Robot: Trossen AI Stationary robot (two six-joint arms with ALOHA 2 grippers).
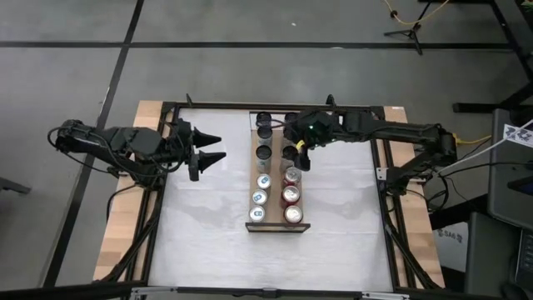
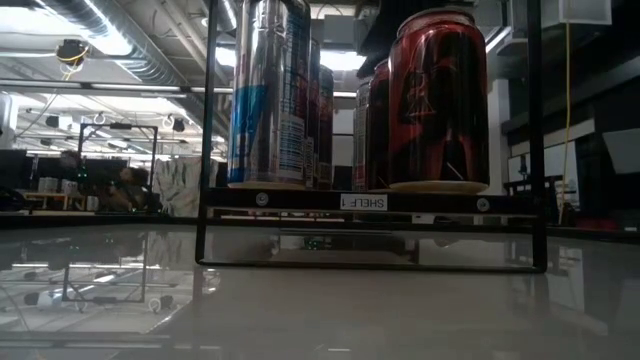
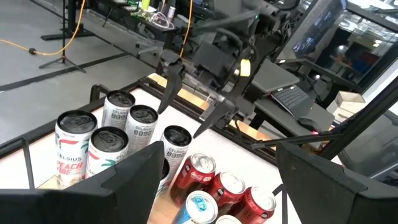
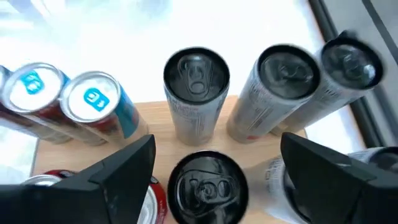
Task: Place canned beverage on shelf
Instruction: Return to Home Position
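Observation:
The shelf (image 1: 277,226) is a narrow wooden plank in the table's middle, with two rows of upright cans standing on their bases. My right gripper (image 4: 217,142) is open above the right row, a finger on either side of a black-topped can (image 4: 208,186) and clear of it. The same can (image 3: 176,140) stands next to the red cans (image 3: 227,186). My left gripper (image 1: 212,148) waits open to the left of the shelf, raised above the table. In the low view a blue-and-silver can (image 2: 270,95) and a red can (image 2: 438,100) stand at the shelf's near end.
Tall pale cans (image 4: 286,71) fill the shelf's far end, and blue-topped cans (image 4: 93,99) and red cans (image 1: 291,194) fill the near end. A black frame (image 1: 383,175) borders the white table on both sides. Bare table lies left and right of the shelf.

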